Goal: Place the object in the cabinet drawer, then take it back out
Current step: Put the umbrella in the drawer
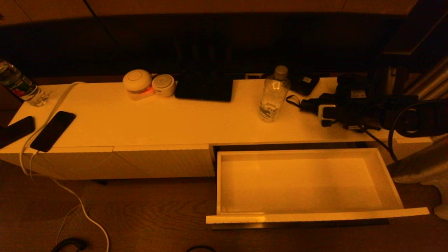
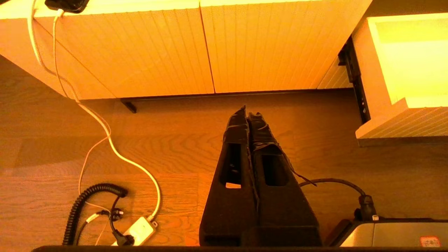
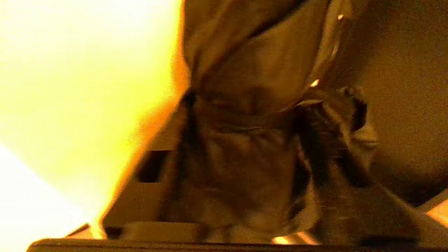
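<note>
A clear plastic bottle (image 1: pixel 274 92) with a pale cap stands upright on the white cabinet top. My right gripper (image 1: pixel 294 102) reaches in from the right, to the right of the bottle. In the right wrist view a dark, blurred object fills the gap between the dark fingers (image 3: pixel 150 175); the right gripper (image 3: pixel 269 101) is partly open and closing. The cabinet drawer (image 1: pixel 315 214) is pulled out below, white inside and with nothing in it. My left gripper (image 2: pixel 247 112) hangs shut over the wooden floor, left of the drawer (image 2: pixel 402 122).
On the cabinet top lie two dark phones (image 1: pixel 52 131) (image 1: pixel 15 130), a second bottle (image 1: pixel 19 87), two round white devices (image 1: pixel 137 84) (image 1: pixel 163 85), a black flat item (image 1: pixel 204 87) and a white cable (image 1: pixel 52 105). Cables and a plug strip (image 2: pixel 138 231) lie on the floor.
</note>
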`<state>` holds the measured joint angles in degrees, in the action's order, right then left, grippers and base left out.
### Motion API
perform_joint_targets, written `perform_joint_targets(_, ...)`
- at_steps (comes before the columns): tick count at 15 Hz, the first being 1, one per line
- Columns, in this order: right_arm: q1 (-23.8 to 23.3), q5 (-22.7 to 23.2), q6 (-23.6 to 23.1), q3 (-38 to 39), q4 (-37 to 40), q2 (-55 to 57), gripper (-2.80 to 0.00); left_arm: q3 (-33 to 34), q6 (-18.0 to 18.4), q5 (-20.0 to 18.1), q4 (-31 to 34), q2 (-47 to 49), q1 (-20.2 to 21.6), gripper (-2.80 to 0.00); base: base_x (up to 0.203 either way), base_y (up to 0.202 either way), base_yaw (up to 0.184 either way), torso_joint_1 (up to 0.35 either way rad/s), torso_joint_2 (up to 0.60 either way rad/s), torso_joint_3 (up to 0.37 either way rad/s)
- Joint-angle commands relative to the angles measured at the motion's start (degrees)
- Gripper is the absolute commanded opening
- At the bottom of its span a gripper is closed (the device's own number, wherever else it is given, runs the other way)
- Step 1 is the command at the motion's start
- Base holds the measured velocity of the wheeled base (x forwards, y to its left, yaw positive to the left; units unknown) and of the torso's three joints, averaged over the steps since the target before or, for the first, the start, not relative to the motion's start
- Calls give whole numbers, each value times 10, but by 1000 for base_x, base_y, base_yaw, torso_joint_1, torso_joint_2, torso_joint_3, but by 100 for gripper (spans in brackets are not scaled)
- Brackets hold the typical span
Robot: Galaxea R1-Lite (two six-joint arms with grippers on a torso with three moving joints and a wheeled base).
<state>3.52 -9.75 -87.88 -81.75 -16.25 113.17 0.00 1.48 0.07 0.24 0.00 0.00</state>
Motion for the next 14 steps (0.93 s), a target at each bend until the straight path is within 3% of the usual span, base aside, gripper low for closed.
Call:
perform_joint_targets(1, 1, -2, 2, 2, 0, 3, -280, 0, 0, 0, 0, 0, 0, -280, 0, 0, 0, 0, 0, 0)
perform_joint_targets(8, 3, -7, 23, 22, 6, -8, -280, 0, 0, 0, 0, 0, 0, -280, 0, 0, 0, 0, 0, 0)
perform_joint_targets(14, 8, -3, 23, 81, 20, -122, -280, 0, 0, 0, 0, 0, 0, -280, 0, 0, 0, 0, 0, 0)
